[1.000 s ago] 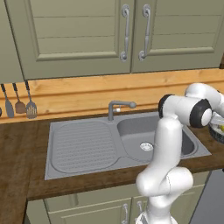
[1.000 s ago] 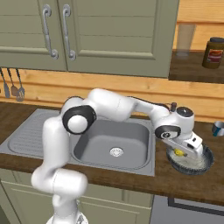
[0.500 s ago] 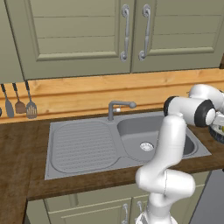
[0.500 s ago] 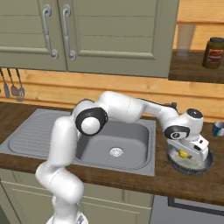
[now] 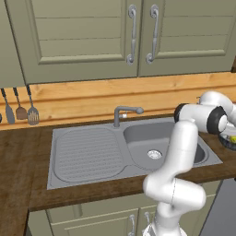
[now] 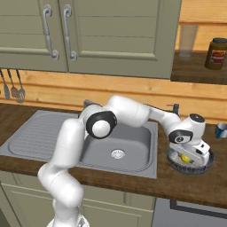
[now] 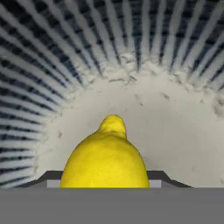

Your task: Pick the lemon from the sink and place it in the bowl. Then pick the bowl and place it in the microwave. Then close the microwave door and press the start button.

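Note:
The dark grey ribbed bowl (image 6: 209, 162) stands on the wooden counter just right of the sink (image 6: 133, 144). My gripper (image 6: 189, 156) reaches down into the bowl and is shut on the yellow lemon (image 6: 185, 158). In the hand view the lemon (image 7: 105, 159) sits between my fingertips (image 7: 49, 176), close above the bowl's pale floor (image 7: 175, 118). From the left base view the bowl (image 5: 227, 141) peeks out at the right edge behind my wrist, and the sink basin (image 5: 159, 143) is bare. The microwave is out of view.
A grey tap (image 5: 125, 112) stands behind the basin, with the draining board (image 5: 85, 152) to its left. Utensils (image 5: 20, 108) hang on the wall at far left. A small cup (image 6: 221, 130) stands right of the bowl, a jar (image 6: 216, 53) on the shelf above. Cabinet doors (image 6: 88, 31) hang overhead.
My hand has shifted a little to the right over the bowl, still carrying the lemon. The jaws have not changed.

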Controlling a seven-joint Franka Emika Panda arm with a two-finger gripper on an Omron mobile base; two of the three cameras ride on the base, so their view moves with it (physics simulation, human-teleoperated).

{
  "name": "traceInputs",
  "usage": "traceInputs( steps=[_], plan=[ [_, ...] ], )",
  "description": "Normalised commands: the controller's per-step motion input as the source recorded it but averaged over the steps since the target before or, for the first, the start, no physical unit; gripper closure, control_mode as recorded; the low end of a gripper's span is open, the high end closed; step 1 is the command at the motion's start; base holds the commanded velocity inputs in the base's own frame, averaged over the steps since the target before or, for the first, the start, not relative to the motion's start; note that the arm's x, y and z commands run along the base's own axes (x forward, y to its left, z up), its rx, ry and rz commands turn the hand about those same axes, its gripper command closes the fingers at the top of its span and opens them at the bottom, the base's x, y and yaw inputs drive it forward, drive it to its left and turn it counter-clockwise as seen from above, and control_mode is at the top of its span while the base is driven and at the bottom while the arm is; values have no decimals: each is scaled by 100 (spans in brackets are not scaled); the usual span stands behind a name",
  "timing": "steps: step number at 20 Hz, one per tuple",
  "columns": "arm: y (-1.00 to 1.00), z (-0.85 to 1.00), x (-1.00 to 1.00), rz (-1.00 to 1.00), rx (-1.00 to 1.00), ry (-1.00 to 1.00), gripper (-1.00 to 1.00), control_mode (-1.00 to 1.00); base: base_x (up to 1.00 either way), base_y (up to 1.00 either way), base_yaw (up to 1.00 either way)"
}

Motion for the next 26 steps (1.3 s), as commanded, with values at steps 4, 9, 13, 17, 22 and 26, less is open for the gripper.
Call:
traceInputs(
  steps=[4, 9, 13, 17, 22, 26],
  plan=[
    [0, -10, 14, 0, 0, 3, -100, -100, 0, 0, 0],
    [0, 2, -3, 0, 0, 0, -100, -100, 0, 0, 0],
    [0, 17, -23, 0, 0, -5, -100, -100, 0, 0, 0],
    [14, 43, -39, 0, 0, -6, -100, -100, 0, 0, 0],
    [32, 31, -27, 0, 0, 0, -100, -100, 0, 0, 0],
    [58, 37, -33, 0, 0, 2, -100, -100, 0, 0, 0]
  ],
)
